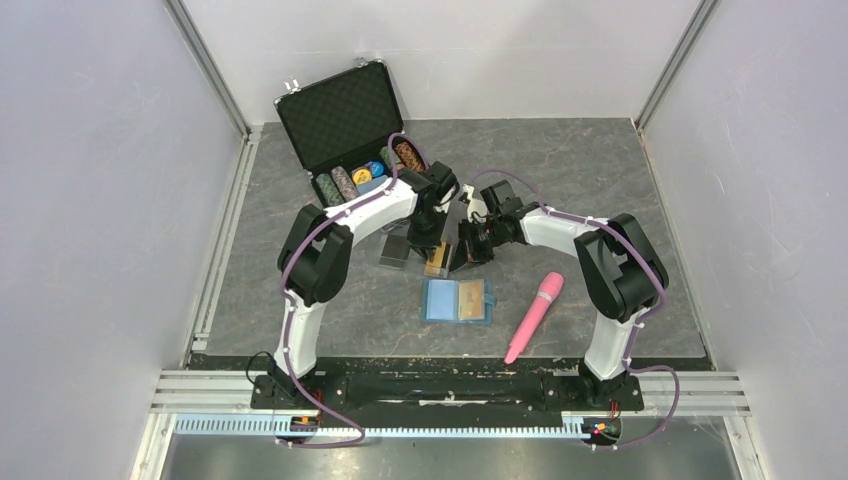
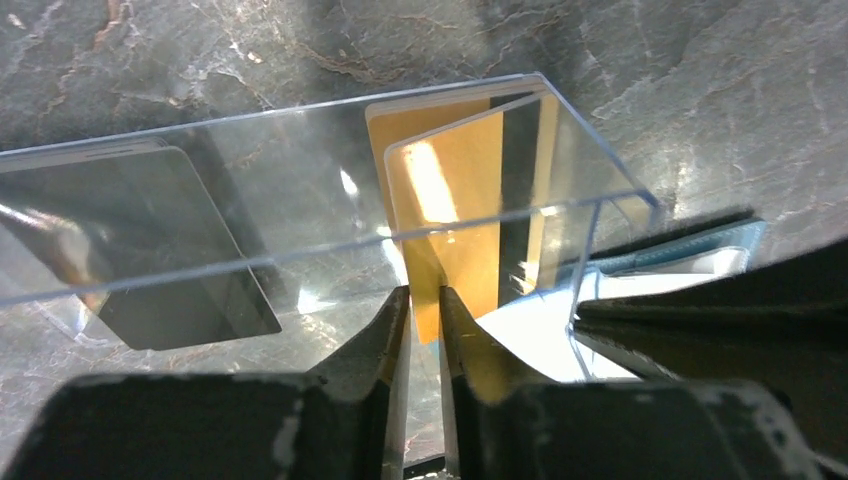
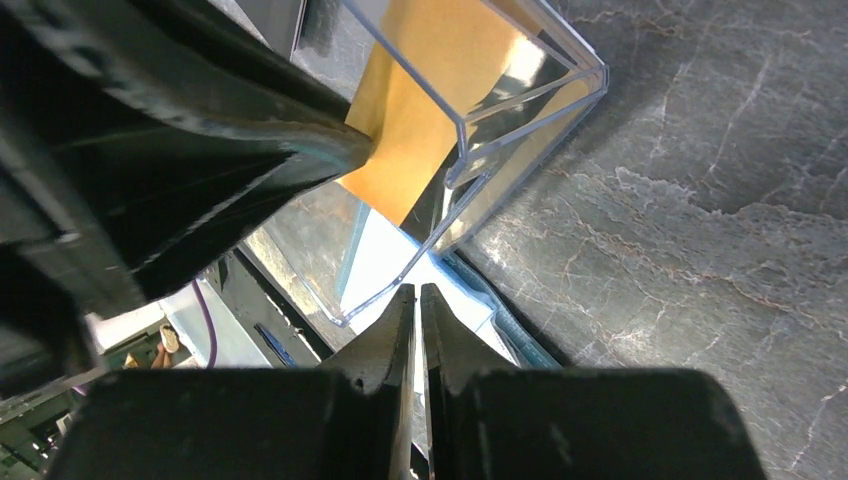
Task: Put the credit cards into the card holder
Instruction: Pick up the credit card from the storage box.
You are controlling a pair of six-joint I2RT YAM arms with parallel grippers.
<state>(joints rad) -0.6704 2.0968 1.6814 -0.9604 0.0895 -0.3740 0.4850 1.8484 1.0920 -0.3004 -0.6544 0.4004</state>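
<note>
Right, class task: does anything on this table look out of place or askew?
The pink cylinder lies diagonally beside the open card holder and seems to have no part in the card job. Inside the clear box, the gold cards stand on edge, leaning at different angles rather than stacked flat.

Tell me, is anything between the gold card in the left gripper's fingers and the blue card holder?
Yes. The gold card stands inside a clear plastic box, and the box's wall is between it and the open card holder.
</note>
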